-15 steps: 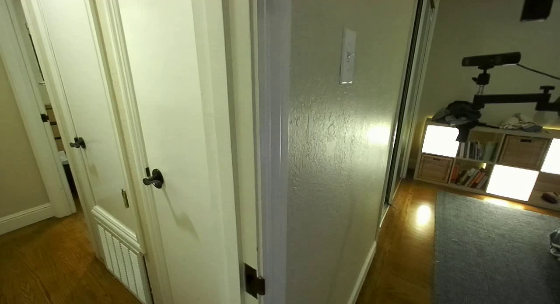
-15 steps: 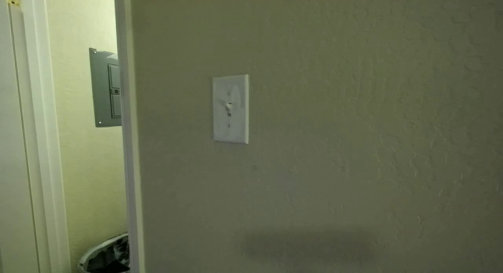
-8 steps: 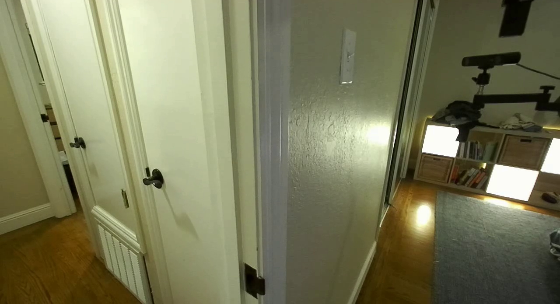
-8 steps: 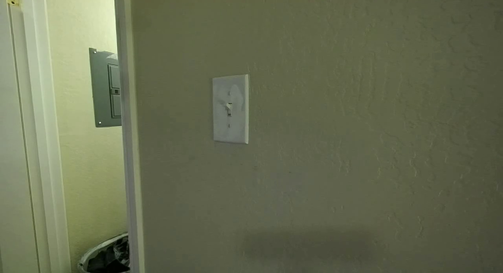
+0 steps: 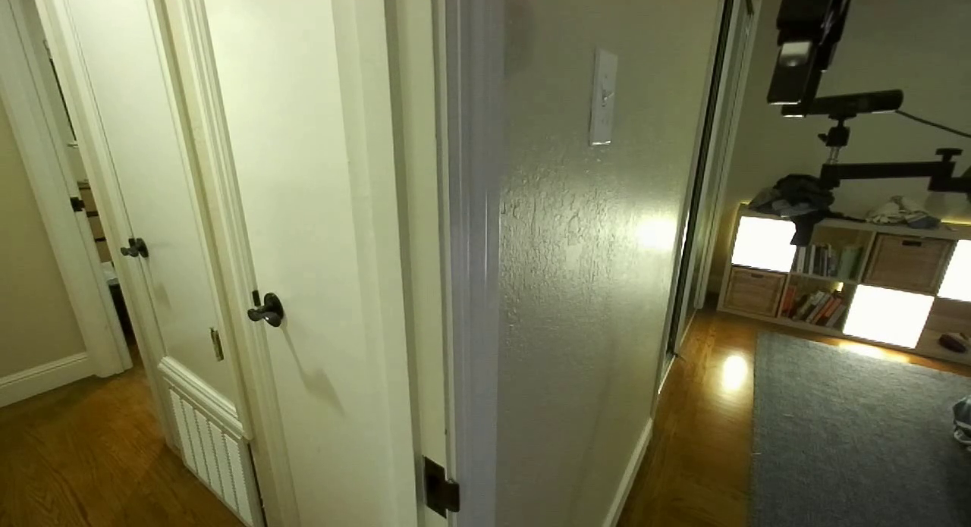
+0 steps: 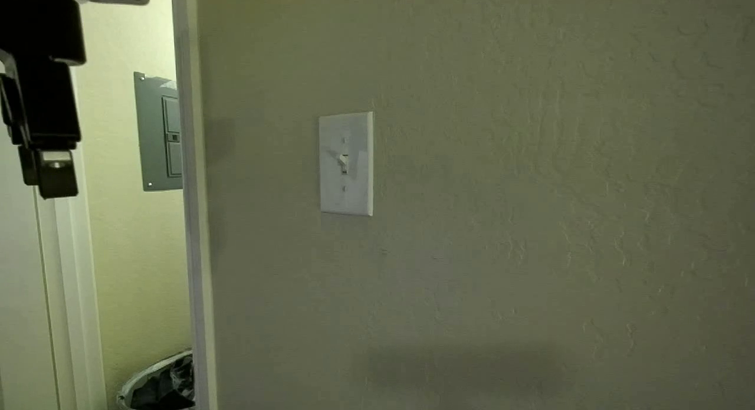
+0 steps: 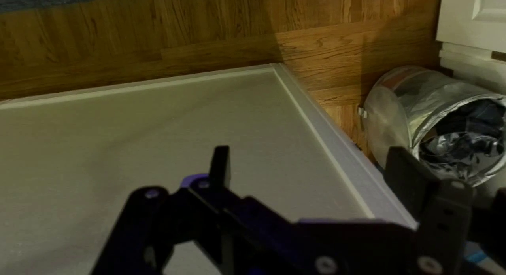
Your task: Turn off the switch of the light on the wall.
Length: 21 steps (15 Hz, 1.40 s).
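The switch is a white upright plate on the wall in both exterior views [image 5: 604, 96] [image 6: 348, 194]. Its small toggle lever [image 6: 343, 161] sticks out and appears to point up. The wall [image 5: 576, 284] is off-white and bumpy, ending at a white corner trim. It also shows in the wrist view [image 7: 197, 128], where the switch is out of view. My black gripper [image 7: 310, 164] is open and empty, fingers wide apart. In an exterior view the gripper [image 5: 791, 95] hangs right of the switch; it also shows [image 6: 56, 183] at the upper left, well apart from the plate.
White corner trim [image 5: 474, 284] borders the wall beside doors with dark knobs [image 5: 267, 309]. A camera on a black mount [image 5: 853, 104] stands behind the gripper. A cube shelf [image 5: 906, 261] is at the back. A hamper [image 7: 438, 89] stands on the wooden floor past the corner. A grey panel [image 6: 159, 133] is beyond.
The gripper has come down and left into an exterior view from the upper right. It has also come into sight at the upper left in an exterior view. The switch is unchanged.
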Tool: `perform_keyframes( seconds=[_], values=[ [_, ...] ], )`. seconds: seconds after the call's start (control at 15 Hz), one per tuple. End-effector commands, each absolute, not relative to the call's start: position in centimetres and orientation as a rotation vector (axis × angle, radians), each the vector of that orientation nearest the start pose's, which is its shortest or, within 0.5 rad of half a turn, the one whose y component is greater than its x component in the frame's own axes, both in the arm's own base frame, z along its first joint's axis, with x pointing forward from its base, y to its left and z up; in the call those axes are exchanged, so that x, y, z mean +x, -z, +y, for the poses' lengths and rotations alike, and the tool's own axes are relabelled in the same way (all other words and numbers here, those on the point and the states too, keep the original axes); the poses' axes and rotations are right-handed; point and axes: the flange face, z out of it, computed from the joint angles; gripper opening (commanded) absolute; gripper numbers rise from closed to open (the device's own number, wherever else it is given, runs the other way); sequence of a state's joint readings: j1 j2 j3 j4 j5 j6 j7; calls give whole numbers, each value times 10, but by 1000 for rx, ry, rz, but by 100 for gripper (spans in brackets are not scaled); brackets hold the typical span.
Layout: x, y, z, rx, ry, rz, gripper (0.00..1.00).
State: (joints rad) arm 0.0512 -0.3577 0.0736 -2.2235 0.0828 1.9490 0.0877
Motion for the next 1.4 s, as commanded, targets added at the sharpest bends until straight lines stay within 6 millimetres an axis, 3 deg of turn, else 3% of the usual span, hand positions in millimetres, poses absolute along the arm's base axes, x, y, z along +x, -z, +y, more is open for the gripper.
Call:
perform_keyframes(
  seconds=[0.0,0.73,1.07,1.33],
  values=[
    [453,-523,59,-3098,125,6,100],
    [458,-518,49,-3113,145,47,100],
    [477,-509,25,-3152,237,88,100],
    [493,-508,-6,-3180,382,109,100]
  ],
)
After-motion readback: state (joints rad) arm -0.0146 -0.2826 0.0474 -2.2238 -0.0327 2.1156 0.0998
